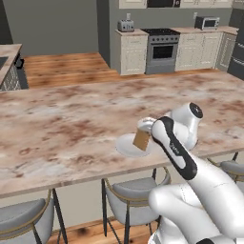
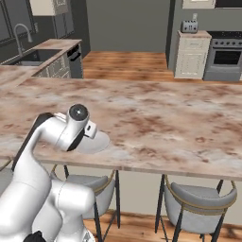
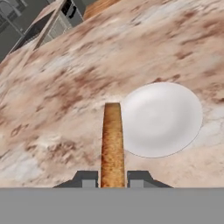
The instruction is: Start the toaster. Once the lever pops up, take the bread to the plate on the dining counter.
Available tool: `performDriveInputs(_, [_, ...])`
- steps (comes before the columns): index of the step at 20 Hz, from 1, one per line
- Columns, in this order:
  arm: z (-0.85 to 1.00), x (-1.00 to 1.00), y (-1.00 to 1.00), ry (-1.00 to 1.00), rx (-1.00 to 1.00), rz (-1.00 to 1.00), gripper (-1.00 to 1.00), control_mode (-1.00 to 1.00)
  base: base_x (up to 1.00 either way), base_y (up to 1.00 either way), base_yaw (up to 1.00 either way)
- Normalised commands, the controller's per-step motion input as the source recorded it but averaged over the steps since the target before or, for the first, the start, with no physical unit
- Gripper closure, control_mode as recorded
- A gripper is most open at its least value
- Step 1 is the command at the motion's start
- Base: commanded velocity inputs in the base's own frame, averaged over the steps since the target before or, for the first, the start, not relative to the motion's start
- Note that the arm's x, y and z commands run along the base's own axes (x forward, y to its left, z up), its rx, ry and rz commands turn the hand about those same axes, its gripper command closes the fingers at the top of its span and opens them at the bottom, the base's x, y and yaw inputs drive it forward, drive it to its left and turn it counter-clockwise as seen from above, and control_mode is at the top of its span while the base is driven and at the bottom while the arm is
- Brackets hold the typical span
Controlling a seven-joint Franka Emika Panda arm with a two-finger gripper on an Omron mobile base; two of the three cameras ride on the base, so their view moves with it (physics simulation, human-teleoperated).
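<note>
My gripper (image 3: 113, 180) is shut on the bread (image 3: 112, 144), a thin tan-brown slice seen edge-on between the two dark fingertips (image 3: 86, 179). From the left base view the bread (image 1: 141, 138) hangs just above the white plate (image 1: 125, 146), over its right half. The plate (image 3: 168, 118) lies on the dining counter (image 1: 62, 128) near its front edge, and in the hand view it sits right of the slice. In the right base view the plate (image 2: 97, 143) peeks out from behind the wrist. The toaster (image 1: 126, 25) stands on a far cream cabinet.
Grey cushioned stools (image 1: 131, 193) are tucked under the counter's front edge. A stove (image 1: 162, 50) and a microwave (image 1: 207, 22) line the back wall. A sink counter (image 2: 35, 56) stands far left. The marble slab stretches wide on both sides of the plate.
</note>
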Motion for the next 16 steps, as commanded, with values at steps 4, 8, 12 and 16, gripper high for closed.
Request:
performDriveInputs(4, [-0.07,0.29,0.01,0.02,0.0,0.0,1.0,-1.0,0.0,0.0,0.0])
performDriveInputs(8, [-0.1,0.28,0.06,-0.04,0.0,0.0,1.0,-1.0,0.0,0.0,0.0])
performDriveInputs(12, [-0.22,0.27,0.09,-0.02,0.0,0.0,1.0,-1.0,0.0,0.0,0.0])
performDriveInputs(16, [-0.33,0.29,0.17,0.0,0.0,0.0,1.0,-1.0,0.0,0.0,0.0])
